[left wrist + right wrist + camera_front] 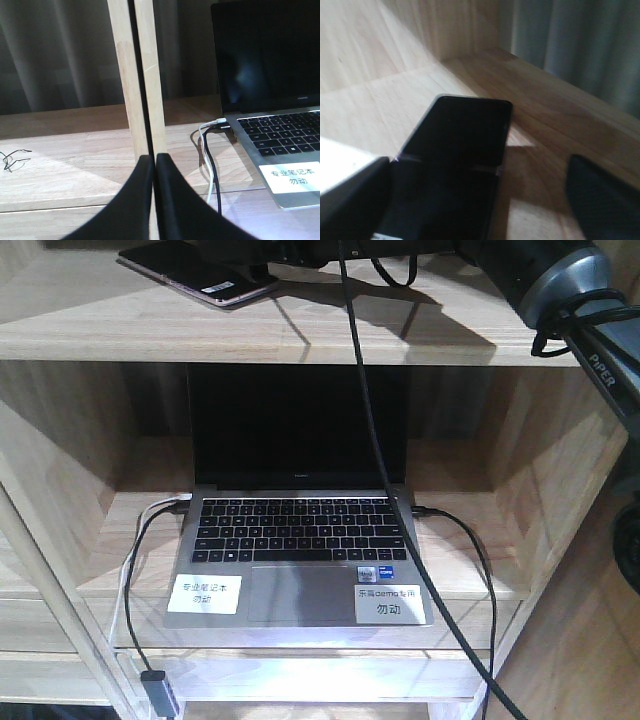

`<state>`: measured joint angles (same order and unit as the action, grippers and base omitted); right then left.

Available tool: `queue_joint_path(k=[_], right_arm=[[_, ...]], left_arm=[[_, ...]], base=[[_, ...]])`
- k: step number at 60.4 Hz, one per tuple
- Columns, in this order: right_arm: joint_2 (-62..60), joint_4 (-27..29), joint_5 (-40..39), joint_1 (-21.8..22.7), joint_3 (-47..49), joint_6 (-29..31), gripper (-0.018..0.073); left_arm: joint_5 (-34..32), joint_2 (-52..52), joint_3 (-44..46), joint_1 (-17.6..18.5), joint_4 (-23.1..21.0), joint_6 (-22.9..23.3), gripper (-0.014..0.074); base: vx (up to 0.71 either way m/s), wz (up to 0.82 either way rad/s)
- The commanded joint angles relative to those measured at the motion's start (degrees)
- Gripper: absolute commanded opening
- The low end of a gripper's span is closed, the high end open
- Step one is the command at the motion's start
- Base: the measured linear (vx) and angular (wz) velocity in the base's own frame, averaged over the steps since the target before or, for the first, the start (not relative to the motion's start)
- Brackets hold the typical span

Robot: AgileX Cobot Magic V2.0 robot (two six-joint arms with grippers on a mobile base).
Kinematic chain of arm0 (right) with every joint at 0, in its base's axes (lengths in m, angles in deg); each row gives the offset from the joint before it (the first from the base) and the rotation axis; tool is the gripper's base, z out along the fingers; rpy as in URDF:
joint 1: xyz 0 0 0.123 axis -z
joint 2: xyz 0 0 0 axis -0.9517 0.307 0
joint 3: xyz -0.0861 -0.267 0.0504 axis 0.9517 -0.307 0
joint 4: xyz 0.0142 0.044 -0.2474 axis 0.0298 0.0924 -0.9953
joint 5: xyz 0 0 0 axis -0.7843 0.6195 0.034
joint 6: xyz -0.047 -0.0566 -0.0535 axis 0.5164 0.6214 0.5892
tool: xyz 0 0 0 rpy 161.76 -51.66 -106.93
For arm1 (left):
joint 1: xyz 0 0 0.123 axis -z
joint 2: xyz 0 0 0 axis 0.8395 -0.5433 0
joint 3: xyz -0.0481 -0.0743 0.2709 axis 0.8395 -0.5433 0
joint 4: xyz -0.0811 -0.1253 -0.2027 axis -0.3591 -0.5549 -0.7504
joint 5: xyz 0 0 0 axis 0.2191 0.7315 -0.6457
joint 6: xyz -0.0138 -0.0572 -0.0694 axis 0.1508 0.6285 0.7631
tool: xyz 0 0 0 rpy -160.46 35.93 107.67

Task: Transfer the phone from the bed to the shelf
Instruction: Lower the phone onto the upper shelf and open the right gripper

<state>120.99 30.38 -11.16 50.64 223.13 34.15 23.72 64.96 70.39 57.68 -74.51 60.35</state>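
The black phone (192, 272) with its white sticker lies flat on the top plank of the wooden shelf (300, 332), at the far left. In the right wrist view the phone (462, 135) rests on the shelf board (560, 115), crease across its middle. My right gripper (477, 167) is open and straddles the phone's near end; its left finger sits close by the phone's edge and its right finger stands well apart. My left gripper (154, 159) is shut on nothing, in front of an upright shelf post (142, 80). The bed is out of view.
An open grey laptop (300, 540) fills the lower compartment, with labels on its palm rest. Black and white cables (135, 570) run from both its sides, and one black cable (365, 420) hangs down across the screen. The right arm (560, 285) reaches in from the top right.
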Motion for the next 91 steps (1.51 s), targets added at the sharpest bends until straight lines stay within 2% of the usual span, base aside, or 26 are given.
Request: queue_joint_path(k=[1,16,25,35,41,45,54,64,75,91], right_arm=[[-4.97,1.61,-3.28,0.14,1.78,-0.08,0.0724],[-7.15,1.38,-2.56,0.14,1.78,-1.96,0.0676],[-8.86,0.24,0.39,0.14,1.78,-4.29,0.0573],[-10.31,0.24,4.12,0.14,1.78,-5.64,0.0312],[-10.87,-0.08,5.31,0.19,1.78,-9.29,0.0090],[-11.10,-0.70,5.71,0.19,1.78,-10.30,-0.0017],[-11.62,-2.36,5.79,0.19,1.72,-12.54,-0.0004],[-13.21,-7.09,5.79,0.14,1.73,-15.32,-0.0004],[-15.51,-10.25,4.92,0.08,1.73,-16.16,-0.0004],[-17.16,-22.63,0.97,-4.17,0.79,-20.14,-0.0004]], left_arm=[[-4.18,0.60,1.46,0.12,-0.26,0.22,0.0001],[-4.18,0.60,1.46,0.12,-0.26,0.22,0.0001],[-4.18,0.60,1.46,0.12,-0.26,0.22,0.0001],[-4.18,0.60,1.46,0.12,-0.26,0.22,0.0001],[-4.18,0.60,1.46,0.12,-0.26,0.22,0.0001],[-4.18,0.60,1.46,0.12,-0.26,0.22,0.0001],[-4.18,0.60,1.46,0.12,-0.26,0.22,0.0001],[-4.18,0.60,1.46,0.12,-0.26,0.22,0.0001],[-4.18,0.60,1.46,0.12,-0.26,0.22,0.0001],[-4.18,0.60,1.46,0.12,-0.26,0.22,0.0001]], base=[[0.00,0.00],[0.00,0.00],[0.00,0.00],[0.00,0.00],[0.00,0.00],[0.00,0.00],[0.00,0.00],[0.00,0.00],[0.00,0.00],[0.00,0.00]])
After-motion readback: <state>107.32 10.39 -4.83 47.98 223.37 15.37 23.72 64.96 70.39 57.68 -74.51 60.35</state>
